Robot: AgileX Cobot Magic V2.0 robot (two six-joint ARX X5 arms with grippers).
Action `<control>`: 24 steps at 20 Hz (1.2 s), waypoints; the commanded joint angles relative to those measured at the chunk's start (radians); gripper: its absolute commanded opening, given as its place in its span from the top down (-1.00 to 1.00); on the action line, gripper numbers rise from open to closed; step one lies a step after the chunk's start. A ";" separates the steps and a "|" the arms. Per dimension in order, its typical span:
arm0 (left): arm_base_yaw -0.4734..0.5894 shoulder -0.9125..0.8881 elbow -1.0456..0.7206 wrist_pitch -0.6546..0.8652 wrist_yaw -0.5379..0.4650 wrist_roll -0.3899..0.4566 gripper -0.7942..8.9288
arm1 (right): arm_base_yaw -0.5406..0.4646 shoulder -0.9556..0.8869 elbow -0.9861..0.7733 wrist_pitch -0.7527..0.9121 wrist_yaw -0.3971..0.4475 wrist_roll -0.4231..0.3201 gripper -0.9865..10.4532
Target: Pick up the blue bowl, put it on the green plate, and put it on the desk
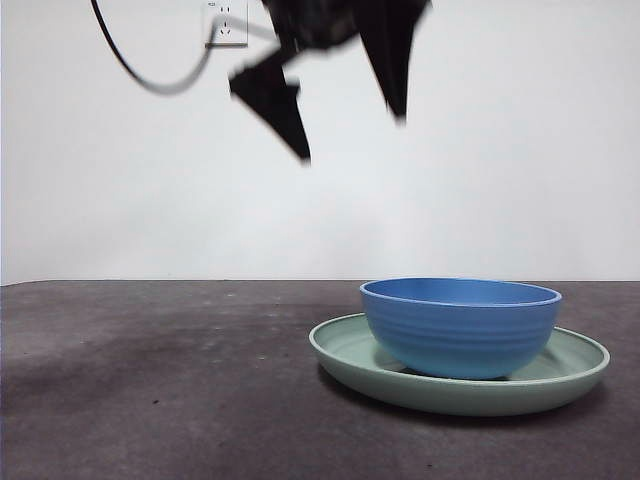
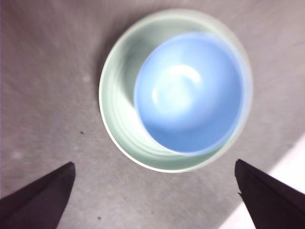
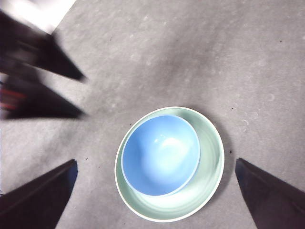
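Observation:
The blue bowl (image 1: 460,325) (image 2: 188,93) (image 3: 159,155) sits upright inside the green plate (image 1: 345,345) (image 2: 116,109) (image 3: 209,157), pushed toward one side of it. The plate rests on the desk (image 1: 150,380), at the right of the front view. My left gripper (image 1: 352,138) (image 2: 154,163) hangs open and empty in the air, well above the bowl and a little left of it; it looks motion-blurred, also in the right wrist view (image 3: 83,95). High over the bowl and plate, my right gripper (image 3: 155,161) is open and empty too, outside the front view.
A white wall stands behind the desk, with a socket (image 1: 226,22) and a black cable (image 1: 150,80) looping down from the arm. A bright strip beyond the desk's edge (image 2: 286,167) (image 3: 38,12) shows in both wrist views.

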 commanded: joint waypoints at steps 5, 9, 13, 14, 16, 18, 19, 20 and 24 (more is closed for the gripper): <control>0.015 -0.309 -0.037 -0.034 0.002 0.056 -0.33 | 0.000 0.008 0.021 0.004 -0.001 -0.012 -0.30; 0.053 -0.526 -0.211 -0.030 0.002 0.091 -0.33 | 0.000 0.008 0.021 0.004 -0.001 -0.012 -0.30; 0.100 -0.789 -0.511 0.096 0.002 0.105 -0.33 | 0.000 0.008 0.021 0.003 -0.001 -0.011 -0.30; 0.111 -0.849 -0.581 0.131 0.002 0.105 -0.33 | 0.000 0.008 0.021 0.003 -0.001 -0.011 -0.30; 0.134 -0.993 -0.741 0.216 0.002 0.105 -0.33 | 0.000 0.008 0.021 0.003 -0.001 -0.011 -0.30; 0.148 -1.117 -0.879 0.300 0.002 0.077 -0.33 | 0.000 0.008 0.021 0.003 -0.001 -0.011 -0.30; 0.154 -1.170 -0.943 0.344 0.002 0.053 -0.33 | 0.000 0.008 0.021 0.003 -0.002 -0.012 -0.30; 0.158 -1.223 -1.009 0.388 0.002 0.027 -0.33 | 0.000 0.008 0.021 0.003 -0.001 -0.012 -0.30; 0.158 -1.377 -1.234 0.510 0.002 -0.106 -0.33 | 0.000 0.008 0.021 -0.003 -0.001 -0.012 -0.30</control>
